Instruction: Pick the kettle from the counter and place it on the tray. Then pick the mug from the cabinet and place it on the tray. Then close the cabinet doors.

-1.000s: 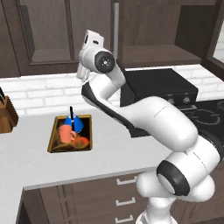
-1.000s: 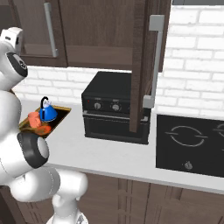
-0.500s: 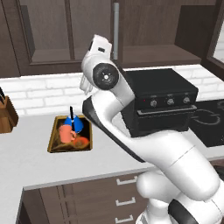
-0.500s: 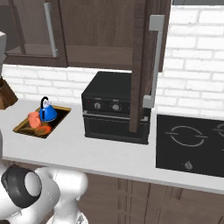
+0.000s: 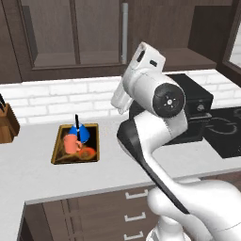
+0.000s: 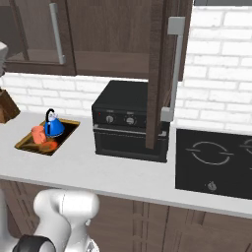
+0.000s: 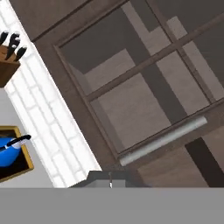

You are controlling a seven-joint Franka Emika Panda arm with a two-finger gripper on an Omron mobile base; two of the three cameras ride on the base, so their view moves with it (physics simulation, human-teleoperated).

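The blue kettle (image 5: 80, 133) and the orange mug (image 5: 70, 144) stand together on the gold-rimmed tray (image 5: 57, 147) on the white counter (image 5: 37, 176). From the right I see the kettle (image 6: 53, 127), the mug (image 6: 38, 133) and the tray (image 6: 70, 129) too. The cabinet's left glass door (image 5: 75, 33) is closed. Its right door (image 6: 156, 74) stands open, edge-on over the oven. My gripper (image 7: 110, 180) is shut with nothing in it, raised and facing the closed door's silver handle (image 7: 164, 140). The kettle (image 7: 8, 151) shows at that view's left edge.
A black oven (image 6: 128, 118) sits on the counter under the open door, with a black cooktop (image 6: 216, 160) to its right. A knife block (image 5: 7, 124) stands at the counter's left end. Drawer fronts (image 5: 132, 207) run below the counter.
My arm has drawn back from the cabinet, and shows less at the right base view's left side. Kettle, mug, tray and doors have not moved.
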